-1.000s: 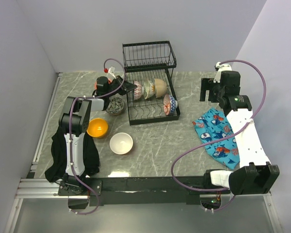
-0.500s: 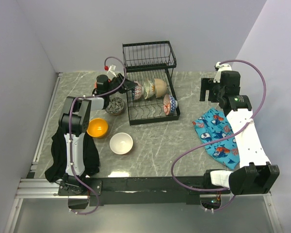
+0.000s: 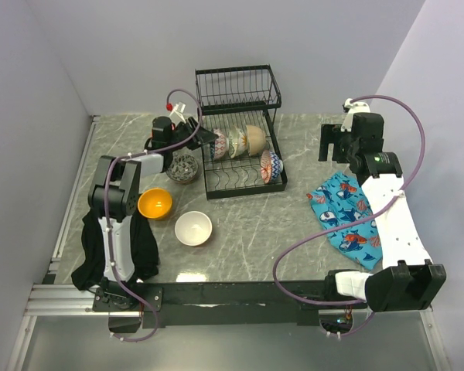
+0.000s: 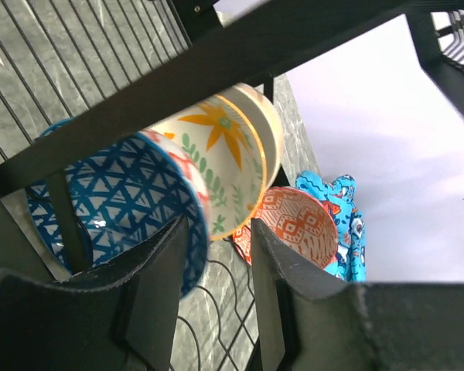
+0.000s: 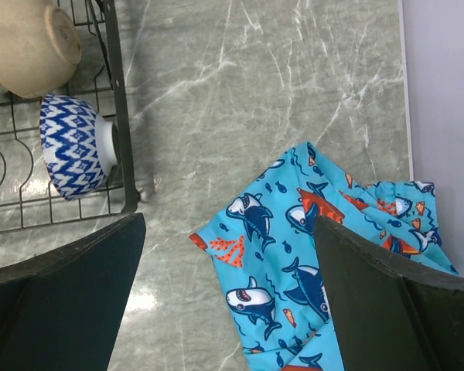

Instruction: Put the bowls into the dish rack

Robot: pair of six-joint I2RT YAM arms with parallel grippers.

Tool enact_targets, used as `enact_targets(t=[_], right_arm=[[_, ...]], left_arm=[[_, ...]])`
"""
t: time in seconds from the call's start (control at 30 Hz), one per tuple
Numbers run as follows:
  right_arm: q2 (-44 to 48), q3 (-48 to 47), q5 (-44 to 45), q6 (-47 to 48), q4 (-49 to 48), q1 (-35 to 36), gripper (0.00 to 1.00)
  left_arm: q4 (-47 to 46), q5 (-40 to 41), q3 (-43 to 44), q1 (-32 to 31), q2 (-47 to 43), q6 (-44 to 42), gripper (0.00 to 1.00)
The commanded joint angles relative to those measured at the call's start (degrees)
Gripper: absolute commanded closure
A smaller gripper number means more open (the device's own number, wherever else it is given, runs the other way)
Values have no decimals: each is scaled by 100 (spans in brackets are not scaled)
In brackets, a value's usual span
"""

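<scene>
Reading this as release step: left fingers sit part-open astride rim of blue-patterned bowl in dish rack lower tray, clamping nothing; right fingers wide, empty above counter; next: back out, fetch orange bowl.

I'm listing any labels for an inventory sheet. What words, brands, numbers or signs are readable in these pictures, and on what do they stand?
None can be read.
The cloth bears only shark and fish pictures.
The bowls in the dish rack bear only patterns.
No lettering shows on the left arm or the right arm.
</scene>
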State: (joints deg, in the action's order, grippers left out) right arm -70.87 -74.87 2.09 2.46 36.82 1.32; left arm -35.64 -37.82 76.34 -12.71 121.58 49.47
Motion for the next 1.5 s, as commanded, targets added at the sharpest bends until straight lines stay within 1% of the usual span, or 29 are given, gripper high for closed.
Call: enact_targets(t=[0.0,0.07,0.17,0.2,0.23,0.4,0.43,0.5,0.53,0.57,0.63,0.67,0.73,0.77,0.83,0.87,0.9,0.93,0.97,1.0,1.03,1.1,1.13,1.17,1.2,1.23,1.27,1.33,1.47], right_arm=[[249,-10,2,9,-175,26,3],[275,8,-6,-8,-201,26,3],[267,-1,-15,-17,-210,26,3],[258,-19,-15,-17,-201,26,3],[258,-36,-7,-9,-201,26,3],[354,78,2,-35,-254,17,3],[363,104,-33,-44,-254,17,3],[416,166,-59,-79,-263,17,3],[425,192,-85,-88,-263,17,3],[460,227,-103,-96,-245,17,3],[521,280,-121,-105,-245,17,3],[574,332,-130,-97,-228,17,3],[636,368,-156,-44,-202,17,3],[714,429,-191,-9,-236,17,3],[837,552,-191,70,-333,26,3],[942,683,-191,71,-429,26,3],[996,737,-191,53,-482,17,3],[1048,772,-191,1,-526,17,3],[1145,851,-191,-104,-587,17,3],[1207,904,-339,-157,-632,17,3],[1259,956,-375,-236,-667,26,3],[1400,1149,-385,-394,-816,26,4],[1479,1228,-289,-517,-869,26,4],[1593,1325,-253,-562,-878,26,4],[1672,1369,-261,-562,-878,26,4],[1751,1413,-357,-467,-869,26,4],[1909,1553,-367,-396,-930,61,4],[2068,1738,-297,-299,-1036,70,5],[2349,1686,-261,-430,-966,70,5]], left_arm=[[302,12,-13,14,-600,-516,56],[705,38,30,40,-679,-718,55],[997,-93,57,41,-810,-938,55],[1389,-189,66,32,-872,-1035,55],[1541,-260,31,40,-951,-1123,55],[2367,-620,-514,49,-2031,-1976,54],[2647,-899,-697,93,-2198,-2064,54],[2947,-1130,-918,111,-2752,-2441,53],[3366,-1331,-1058,111,-2945,-2703,53],[3544,-1429,-1138,111,-3312,-3289,52],[4159,-1561,-1261,120,-3657,-3986,51],[4910,-1788,-1244,120,-3903,-4851,51],[5861,-1921,-1069,102,-4089,-5909,50],[6893,-2035,-981,93,-4194,-6976,50],[8050,-1931,-762,-3,-4256,-8027,50],[8533,-1791,-743,-56,-4326,-8972,50],[9156,-1433,-769,-126,-4405,-9199,50],[9284,-1229,-900,-222,-4519,-9340,51],[9407,-1114,-997,-267,-4825,-9559,51],[9426,-896,-1137,-311,-5019,-9588,51],[9417,-754,-1434,-520,-5230,-9605,53],[9304,-429,-1752,-837,-5819,-9466,54],[9129,-132,-2058,-1169,-5995,-9387,56],[8988,37,-2209,-1346,-6336,-9012,57],[8813,169,-2350,-1505,-6487,-8773,56],[8724,379,-2551,-1846,-6611,-8666,56],[8645,564,-2658,-2041,-6795,-8465,57],[8347,1090,-3017,-2427,-6945,-8226,57],[7943,1575,-3379,-2640,-6885,-7788,61]])
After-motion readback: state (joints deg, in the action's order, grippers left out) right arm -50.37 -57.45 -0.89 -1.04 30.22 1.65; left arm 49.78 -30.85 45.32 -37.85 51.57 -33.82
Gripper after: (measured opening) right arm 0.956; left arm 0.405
